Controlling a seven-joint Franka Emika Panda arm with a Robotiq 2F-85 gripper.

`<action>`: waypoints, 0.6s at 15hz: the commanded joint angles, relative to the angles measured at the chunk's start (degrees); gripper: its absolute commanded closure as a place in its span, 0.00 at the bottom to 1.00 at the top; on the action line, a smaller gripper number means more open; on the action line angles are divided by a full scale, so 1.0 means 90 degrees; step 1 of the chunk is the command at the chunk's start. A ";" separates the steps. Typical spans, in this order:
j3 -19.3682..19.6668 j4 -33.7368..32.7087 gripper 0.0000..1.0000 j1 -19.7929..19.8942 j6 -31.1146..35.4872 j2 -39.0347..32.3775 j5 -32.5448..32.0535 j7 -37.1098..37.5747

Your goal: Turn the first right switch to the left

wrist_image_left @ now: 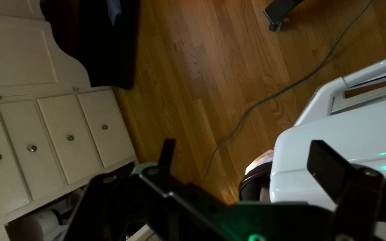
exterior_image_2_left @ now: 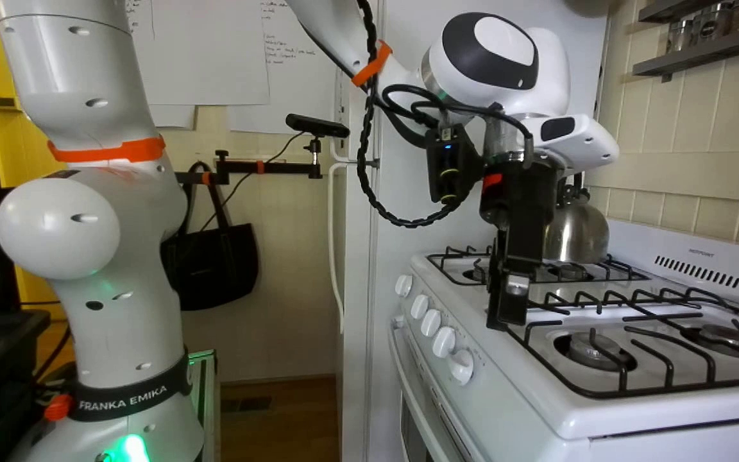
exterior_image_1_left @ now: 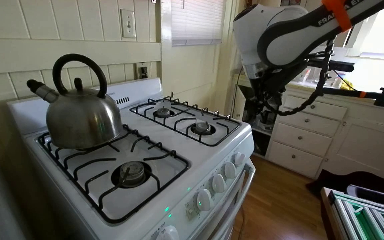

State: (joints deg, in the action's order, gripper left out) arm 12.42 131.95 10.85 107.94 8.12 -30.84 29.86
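The first right switch, a small white knob, is the right end of the row on the white stove's front panel. It shows in both exterior views (exterior_image_1_left: 239, 159) (exterior_image_2_left: 461, 366). Several like knobs line up beside it. My black gripper (exterior_image_2_left: 507, 314) points down, higher than the knob and apart from it, near the stove's right front part. It also shows in an exterior view (exterior_image_1_left: 262, 111) beyond the stove's right side. In the wrist view my gripper (wrist_image_left: 243, 145) has its fingers wide apart with nothing between them. The stove corner (wrist_image_left: 300, 167) lies below the right finger; the knob is out of that view.
A steel kettle (exterior_image_1_left: 83, 116) stands on the left burners. Black grates (exterior_image_2_left: 600, 385) cover the stove top. The oven handle (exterior_image_1_left: 242, 195) juts out under the knobs. White drawers (exterior_image_1_left: 302, 136) stand beyond. A cable (wrist_image_left: 263, 100) and a dark bin (wrist_image_left: 256, 177) are on the floor.
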 commanded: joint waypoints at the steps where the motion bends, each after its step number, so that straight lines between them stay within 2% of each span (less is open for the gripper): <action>1: -0.0005 0.0129 0.00 0.0143 0.0103 0.0388 0.0632 -0.0556; 9: 0.0131 0.0628 0.00 0.0233 0.0171 0.1473 0.2357 -0.1748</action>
State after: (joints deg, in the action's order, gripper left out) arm 13.14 133.07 12.25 107.94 15.20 -14.98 18.13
